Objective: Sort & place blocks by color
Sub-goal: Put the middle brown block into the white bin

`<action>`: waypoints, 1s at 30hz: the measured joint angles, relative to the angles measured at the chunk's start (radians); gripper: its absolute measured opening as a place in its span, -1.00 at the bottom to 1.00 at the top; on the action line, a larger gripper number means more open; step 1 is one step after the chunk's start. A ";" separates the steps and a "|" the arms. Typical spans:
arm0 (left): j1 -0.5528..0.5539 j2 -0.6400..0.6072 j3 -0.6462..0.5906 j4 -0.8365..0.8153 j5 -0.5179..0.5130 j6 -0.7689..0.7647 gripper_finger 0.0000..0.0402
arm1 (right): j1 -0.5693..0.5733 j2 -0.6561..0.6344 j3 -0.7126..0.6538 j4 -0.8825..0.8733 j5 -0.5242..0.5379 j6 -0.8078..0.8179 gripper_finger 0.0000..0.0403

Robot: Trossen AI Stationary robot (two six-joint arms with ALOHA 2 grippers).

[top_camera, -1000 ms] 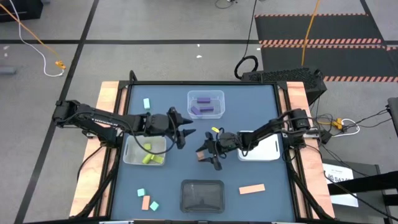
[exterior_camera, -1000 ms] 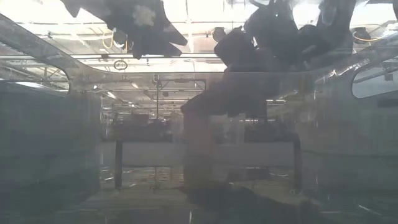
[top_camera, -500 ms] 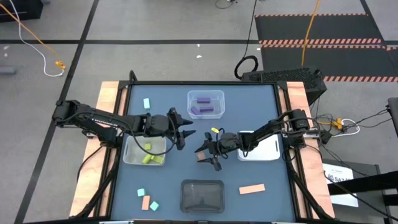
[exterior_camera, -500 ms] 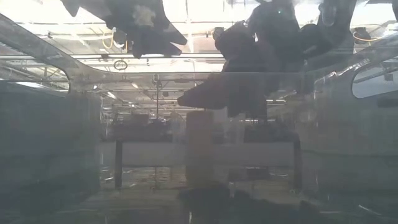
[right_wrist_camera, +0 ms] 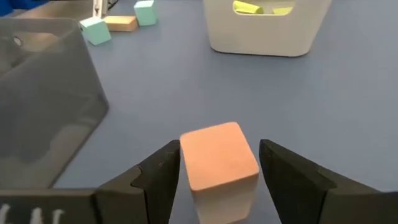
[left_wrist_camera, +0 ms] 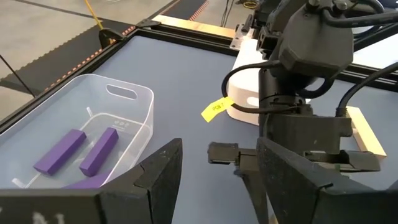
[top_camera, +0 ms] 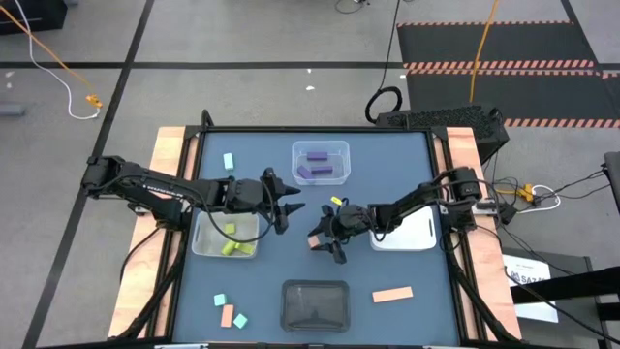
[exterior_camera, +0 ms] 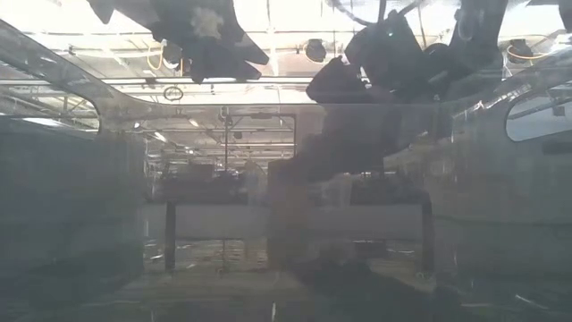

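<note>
A salmon-orange cube (right_wrist_camera: 219, 163) sits between the fingertips of my right gripper (right_wrist_camera: 220, 177). In the high view this gripper (top_camera: 325, 240) is at mid-table, left of the white tray (top_camera: 418, 233), and is closing on the cube (top_camera: 316, 242). My left gripper (top_camera: 289, 206) hangs open and empty over the translucent tray's (top_camera: 203, 242) far right corner; that tray holds yellow-green blocks (top_camera: 230, 238). Purple bars (top_camera: 316, 162) lie in the clear tray (top_camera: 341, 149). Loose cyan blocks (top_camera: 229, 161) (top_camera: 220, 301), a salmon block (top_camera: 227, 315) and a salmon bar (top_camera: 392, 294) rest flat on the table. My right gripper is closing on the salmon cube at two opposite side faces (right_wrist_camera: 186, 163), one finger beside each, only at the fingertips. The fingers slant down from the table's right side. The cube stays upright; it is not yet lifted.
The black tray (top_camera: 315, 287) stands near the table's near edge. A small yellow tag (top_camera: 336, 203) hangs from the cable on my right arm. Both grippers are close together at mid-table. Bare blue table lies between the clear tray and the white tray.
My right gripper has come down slightly. The salmon cube has stayed between its fingertips at about the same spot.
</note>
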 joint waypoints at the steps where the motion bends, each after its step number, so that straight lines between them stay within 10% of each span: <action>1: 0.000 0.000 0.000 0.000 0.000 0.000 0.03 | 0.000 0.000 0.000 0.000 0.000 0.000 0.02; 8: 0.000 0.000 0.000 0.000 0.000 -0.010 0.03 | 0.000 0.000 0.000 0.003 0.000 -0.001 -0.44; 30: 0.000 0.000 0.000 -0.018 0.001 -0.034 0.03 | -0.100 -0.555 0.000 -0.311 0.183 -0.237 -0.45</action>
